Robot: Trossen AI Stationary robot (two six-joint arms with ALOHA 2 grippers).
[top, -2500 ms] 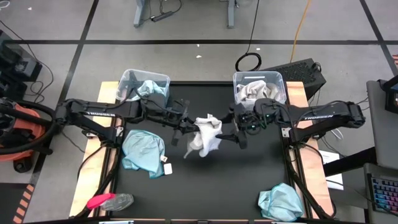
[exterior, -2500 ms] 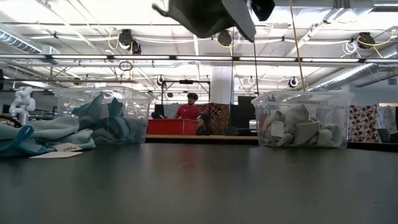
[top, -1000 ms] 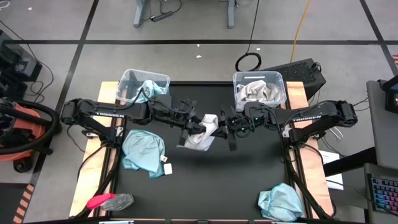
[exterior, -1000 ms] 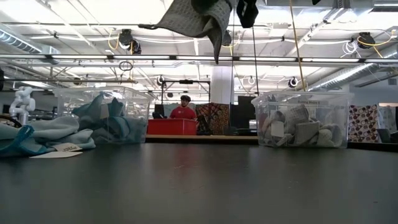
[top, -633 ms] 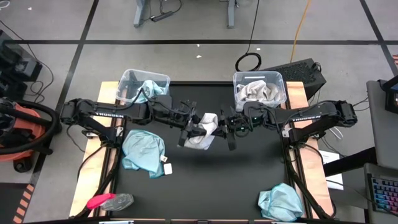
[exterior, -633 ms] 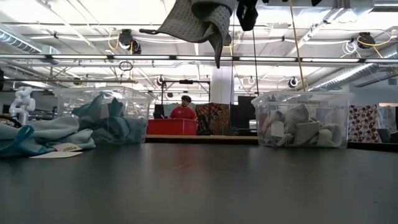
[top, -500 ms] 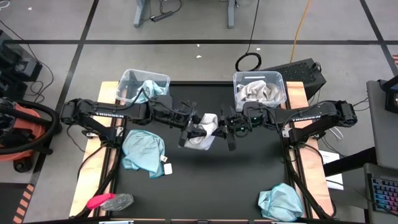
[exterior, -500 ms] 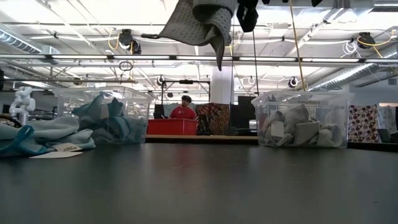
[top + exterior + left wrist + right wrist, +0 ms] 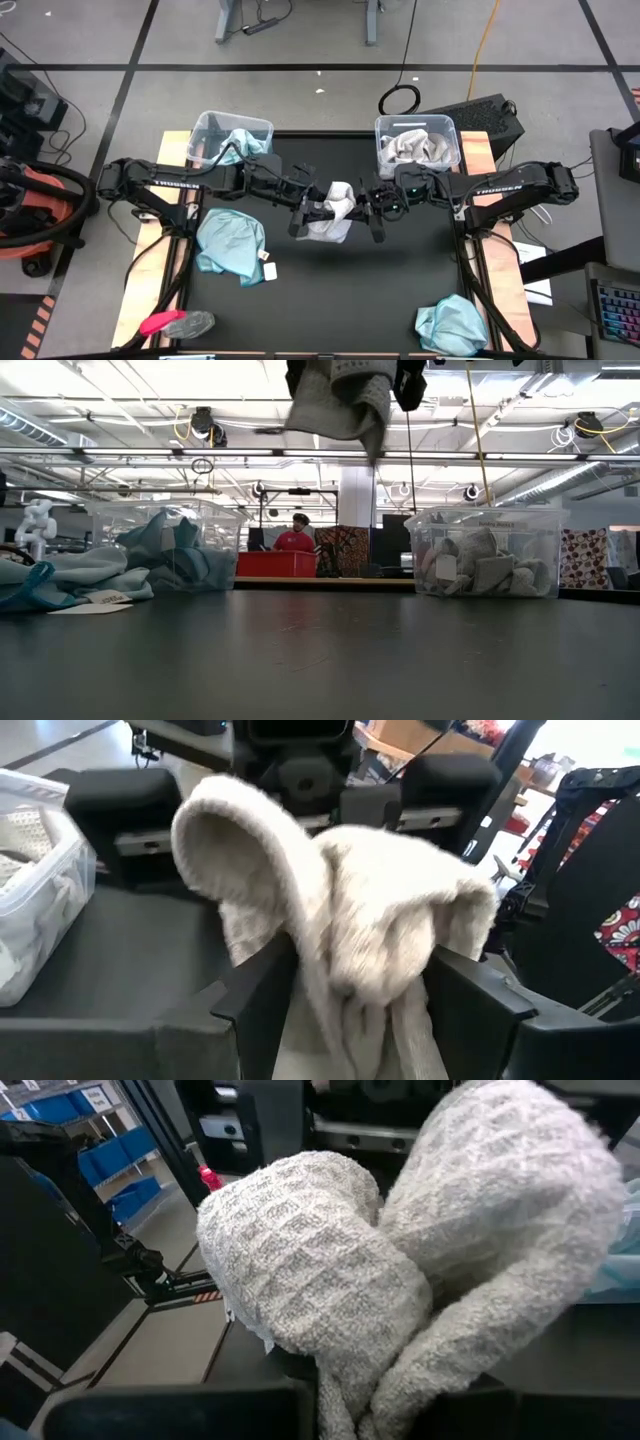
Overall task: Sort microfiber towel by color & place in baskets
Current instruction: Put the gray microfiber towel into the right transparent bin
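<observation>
A pale grey-white microfiber towel [image 9: 335, 208] hangs bunched high above the table's middle [image 9: 340, 400], between my two grippers, which face each other. My right gripper [image 9: 368, 207] is shut on it. My left gripper [image 9: 312, 210] stands open, and the towel's folds [image 9: 350, 920] fill the gap between its fingers. Two clear baskets stand at the far edge. The left one [image 9: 205, 128] holds teal towels and the right one [image 9: 382, 135] holds grey-white towels. One teal towel [image 9: 230, 245] lies flat at the table's left. Another [image 9: 452, 322] lies crumpled at the near right corner. My left gripper has the towel's bunched folds [image 9: 330, 980] between its spread fingers [image 9: 255, 990], which come level from the table's left. I cannot tell whether the fingers touch the cloth. My right gripper pinches a bunched, many-layered part of the towel [image 9: 370, 1400] between its two fingers, level from the table's right. The cloth bulges over the fingers and hides the place of contact. The towel hangs slack, clear of the table.
A small pink-and-grey object [image 9: 175, 323] lies at the near left corner. Dark bare tabletop [image 9: 340, 290] spreads below the held towel. In the low view a person in red [image 9: 297, 538] is far behind the table.
My left gripper has opened and let go of the towel. The towel still hangs in one bunch between my two grippers. Both arms have come down a little.
</observation>
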